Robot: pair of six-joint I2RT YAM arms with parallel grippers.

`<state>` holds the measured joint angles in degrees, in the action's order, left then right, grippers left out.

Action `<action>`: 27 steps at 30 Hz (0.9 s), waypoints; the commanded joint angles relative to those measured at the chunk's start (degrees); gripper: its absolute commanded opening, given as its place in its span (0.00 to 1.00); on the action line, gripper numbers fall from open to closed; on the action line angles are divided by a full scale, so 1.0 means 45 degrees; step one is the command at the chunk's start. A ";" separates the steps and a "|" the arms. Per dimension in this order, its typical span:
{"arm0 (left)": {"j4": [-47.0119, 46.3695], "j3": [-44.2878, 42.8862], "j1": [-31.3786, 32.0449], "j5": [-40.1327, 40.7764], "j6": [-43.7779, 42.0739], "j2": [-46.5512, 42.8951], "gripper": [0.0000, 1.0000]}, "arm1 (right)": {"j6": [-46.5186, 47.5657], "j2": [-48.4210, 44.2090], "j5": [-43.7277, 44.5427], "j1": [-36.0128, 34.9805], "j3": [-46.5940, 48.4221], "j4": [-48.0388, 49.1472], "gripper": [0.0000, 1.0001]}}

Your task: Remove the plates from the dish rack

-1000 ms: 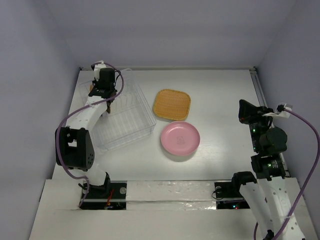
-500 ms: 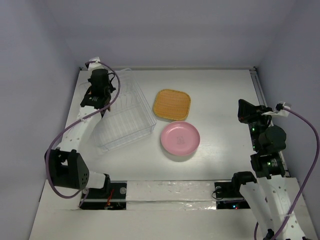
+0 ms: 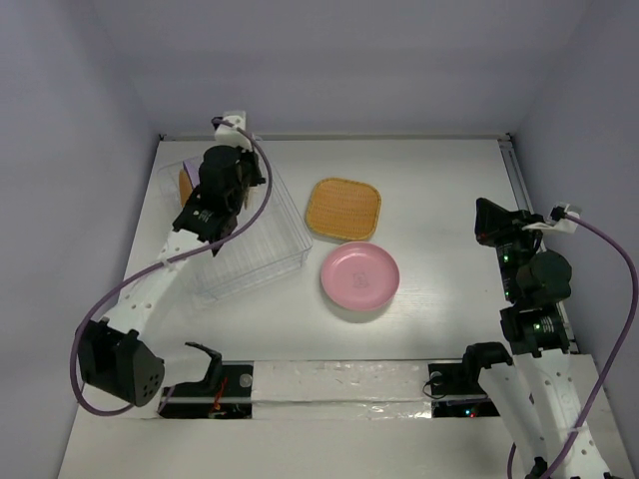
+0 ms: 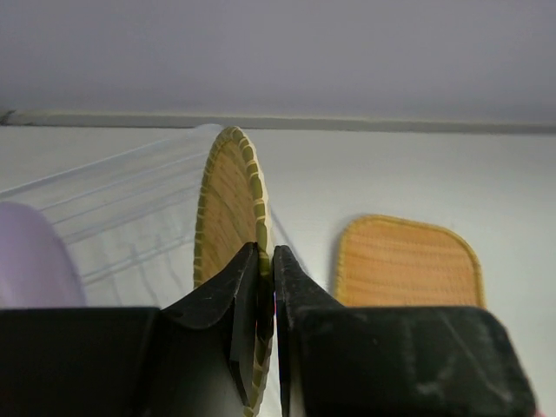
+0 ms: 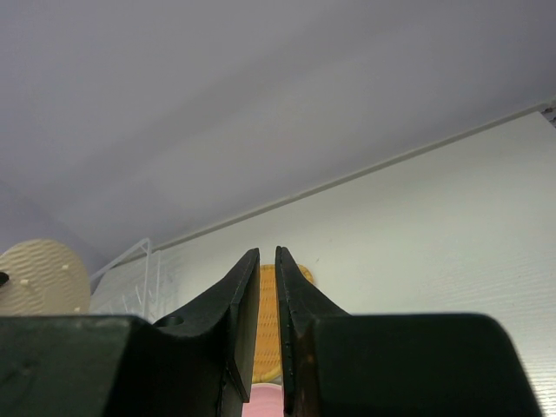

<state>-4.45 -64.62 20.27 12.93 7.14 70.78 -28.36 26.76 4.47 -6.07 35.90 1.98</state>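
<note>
Left wrist view: L gripper [image 4: 266, 252] has its jaws nearly closed, pinching the rim of a round tan woven-texture plate w/ greenish edge [image 4: 228, 208]. That plate stands upright on edge over the clear ribbed plastic dish rack [image 4: 130, 217]. A pale purple plate [image 4: 30, 261] sits just beside it at left. An orange rounded-square textured plate [image 4: 404, 261] lies flat on the white table [image 3: 439, 180] beyond the rack. Top view: a round pink plate [image 3: 359, 275] lies flat beside the square one, both outside the rack. R gripper [image 5: 268, 254] is at the table's right edge, well apart from the plates, jaws a thin slit apart, nothing held.
</note>
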 commanded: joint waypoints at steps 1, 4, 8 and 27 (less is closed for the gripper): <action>-0.0927 -0.1338 0.1717 -0.0042 -0.1134 0.0107 0.00 | 0.0013 -0.0068 -0.0115 -0.0058 0.0128 0.0674 0.19; -0.0380 -0.2781 0.3205 0.0486 -0.1487 0.1415 0.00 | 0.0013 -0.0127 0.0022 -0.0058 0.0147 0.0615 0.19; 0.0051 -0.4679 0.5238 0.1031 -0.2209 0.3602 0.00 | 0.0032 -0.0439 0.0509 -0.0058 0.0050 0.0557 0.18; 0.0757 -0.7770 0.6607 0.3823 -0.4846 0.9426 0.00 | -0.0046 -0.1084 0.0862 -0.0058 -0.0048 0.0478 0.18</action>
<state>4.99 -100.09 48.45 25.52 -11.07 115.33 -28.36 22.11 7.75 -6.07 35.73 1.91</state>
